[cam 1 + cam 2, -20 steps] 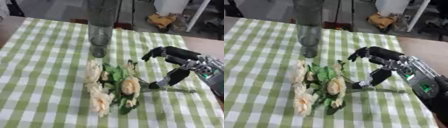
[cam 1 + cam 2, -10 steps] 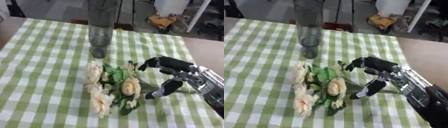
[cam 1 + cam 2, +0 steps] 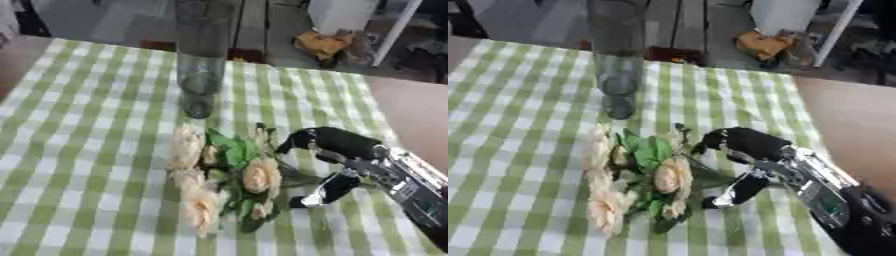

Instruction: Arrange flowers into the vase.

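Compared with a second ago, the right robot hand (image 3: 337, 160) has been brought lower and closer to the flowers (image 3: 223, 175), and its fingers, spread open back then, are still open about as much, now over the stems of the bunch.

Going left to right: the table (image 3: 79, 150) is covered with a green-and-white checked cloth, and the left side of it is bare cloth only. Toward the middle, a tall clear glass vase (image 3: 201, 60) is stood upright at the far side, with no flowers seen inside it. Just in front of the vase, but apart from it, the flowers are laid flat on the cloth, cream blooms mixed with green leaves, the heads pointed left and toward the near edge.

At the right of the bunch, the robot hand is seen coming in from the lower right, with the fingers (image 3: 724, 140) arched over the stems and the thumb (image 3: 732, 192) down beside them. The stems aren't pinched yet. The left robot hand isn't shown.
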Controlling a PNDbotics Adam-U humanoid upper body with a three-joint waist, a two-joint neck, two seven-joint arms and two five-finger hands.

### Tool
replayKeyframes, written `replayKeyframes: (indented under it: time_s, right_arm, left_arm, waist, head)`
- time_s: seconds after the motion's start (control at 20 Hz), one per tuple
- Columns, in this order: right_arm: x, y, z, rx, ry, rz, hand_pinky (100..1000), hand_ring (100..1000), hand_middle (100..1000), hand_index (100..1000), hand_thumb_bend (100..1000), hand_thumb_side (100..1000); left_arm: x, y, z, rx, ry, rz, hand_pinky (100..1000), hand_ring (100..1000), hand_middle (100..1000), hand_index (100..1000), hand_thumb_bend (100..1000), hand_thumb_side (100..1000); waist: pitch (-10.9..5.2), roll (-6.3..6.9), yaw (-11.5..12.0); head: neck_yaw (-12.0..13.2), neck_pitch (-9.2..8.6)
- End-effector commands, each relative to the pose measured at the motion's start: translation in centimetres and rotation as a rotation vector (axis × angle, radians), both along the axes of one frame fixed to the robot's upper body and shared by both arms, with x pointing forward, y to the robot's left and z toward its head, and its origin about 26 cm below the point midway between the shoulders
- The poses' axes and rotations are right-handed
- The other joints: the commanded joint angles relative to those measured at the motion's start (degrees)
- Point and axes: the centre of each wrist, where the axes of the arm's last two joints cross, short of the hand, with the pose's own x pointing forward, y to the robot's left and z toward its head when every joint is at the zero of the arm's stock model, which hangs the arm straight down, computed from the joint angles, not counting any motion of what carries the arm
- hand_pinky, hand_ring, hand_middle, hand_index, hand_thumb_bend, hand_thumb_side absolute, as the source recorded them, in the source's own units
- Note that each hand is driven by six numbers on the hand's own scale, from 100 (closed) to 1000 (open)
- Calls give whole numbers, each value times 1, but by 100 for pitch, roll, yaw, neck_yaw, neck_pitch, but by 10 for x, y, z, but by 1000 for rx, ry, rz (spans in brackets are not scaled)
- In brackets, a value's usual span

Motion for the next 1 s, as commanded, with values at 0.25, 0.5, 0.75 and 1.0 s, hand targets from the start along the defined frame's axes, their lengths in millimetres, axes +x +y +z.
replayKeyframes:
  time_s: [0.25,0.5,0.75,1.0]
  right_arm:
    - [2,-4,-4,59,-171,-43,751,801,659,822,598,561]
    - [1,-4,-17,31,-179,-47,749,798,658,815,590,542]
    - [1,-6,-24,0,-174,-39,768,819,685,823,583,536]
    - [0,-10,-25,-19,-193,-35,772,824,691,825,559,541]
  left_arm:
    - [-2,0,6,8,-18,-6,550,849,918,943,100,852]
    - [-2,-1,6,6,-18,-10,549,850,918,943,100,851]
    - [-2,-1,7,4,-18,-13,549,850,919,943,100,851]
    - [-2,-1,7,2,-18,-16,549,850,919,943,100,851]
  waist:
    - [-79,58,10]
    - [-51,78,18]
    - [-30,92,22]
    - [-23,89,9]
  head:
    - [-46,-104]
    - [-57,-99]
    - [-66,-95]
    - [-59,-86]
